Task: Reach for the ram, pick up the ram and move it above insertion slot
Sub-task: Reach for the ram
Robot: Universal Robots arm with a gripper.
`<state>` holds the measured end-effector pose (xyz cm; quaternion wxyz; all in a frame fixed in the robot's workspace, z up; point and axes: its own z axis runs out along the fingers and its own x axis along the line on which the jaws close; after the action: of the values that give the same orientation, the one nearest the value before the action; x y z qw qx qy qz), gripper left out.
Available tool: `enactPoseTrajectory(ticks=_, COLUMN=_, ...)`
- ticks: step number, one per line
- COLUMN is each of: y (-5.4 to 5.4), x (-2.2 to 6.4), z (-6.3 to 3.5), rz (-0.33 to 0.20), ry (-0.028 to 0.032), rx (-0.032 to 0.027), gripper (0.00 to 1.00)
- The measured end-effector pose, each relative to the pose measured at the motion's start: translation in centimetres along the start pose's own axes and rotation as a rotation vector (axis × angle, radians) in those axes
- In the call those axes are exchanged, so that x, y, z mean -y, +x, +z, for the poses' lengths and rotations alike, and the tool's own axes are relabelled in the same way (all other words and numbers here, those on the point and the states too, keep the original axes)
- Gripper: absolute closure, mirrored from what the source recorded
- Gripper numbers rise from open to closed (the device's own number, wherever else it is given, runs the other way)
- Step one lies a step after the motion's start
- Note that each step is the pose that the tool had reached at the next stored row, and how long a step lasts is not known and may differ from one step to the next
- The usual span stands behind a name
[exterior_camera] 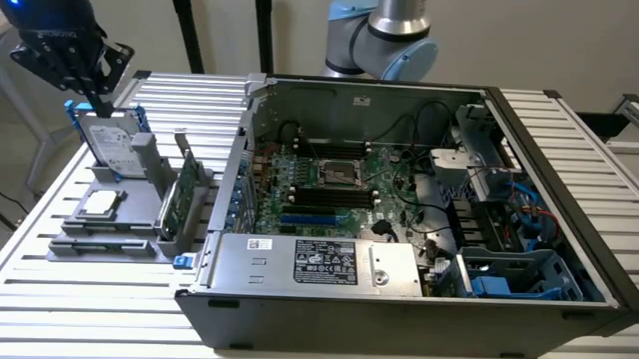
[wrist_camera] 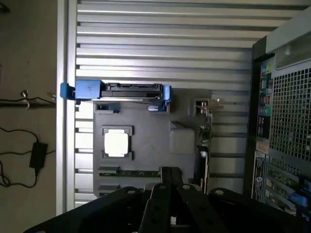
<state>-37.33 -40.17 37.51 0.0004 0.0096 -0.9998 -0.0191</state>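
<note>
My gripper [exterior_camera: 101,109] hangs shut at the exterior view's far left, over the top of a grey parts holder [exterior_camera: 140,224], with nothing between its fingers. In the wrist view the closed gripper [wrist_camera: 170,171] points down at that holder [wrist_camera: 150,141]. The ram [wrist_camera: 129,173] stands on edge in a groove of the holder, a thin dark-green strip just beside the fingertips; it also appears at the holder's near end, the ram [exterior_camera: 98,244]. The insertion slot [exterior_camera: 334,196] is one of several parallel black sockets on the motherboard inside the open computer case.
The holder also carries a hard drive in a blue caddy [exterior_camera: 112,142], a square processor [exterior_camera: 100,203] and a green card with a metal bracket [exterior_camera: 179,198]. The case wall [exterior_camera: 235,187] rises right of the holder. A short blue slot [exterior_camera: 304,221] lies near the black sockets.
</note>
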Motion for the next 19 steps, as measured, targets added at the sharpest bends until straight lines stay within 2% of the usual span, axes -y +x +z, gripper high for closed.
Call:
enactPoseTrajectory(ticks=9, y=1.8, x=2.62, z=0.64, rz=0.0, ry=0.0, rx=-0.0017, gripper=0.89)
enactPoseTrajectory(ticks=14, y=2.1, x=3.93, z=0.72, rz=0.0, ry=-0.0001, rx=-0.005, gripper=0.89)
enactPoseTrajectory(ticks=19, y=2.4, x=5.39, z=0.7, rz=0.0, ry=0.0001, rx=-0.0057, gripper=0.89)
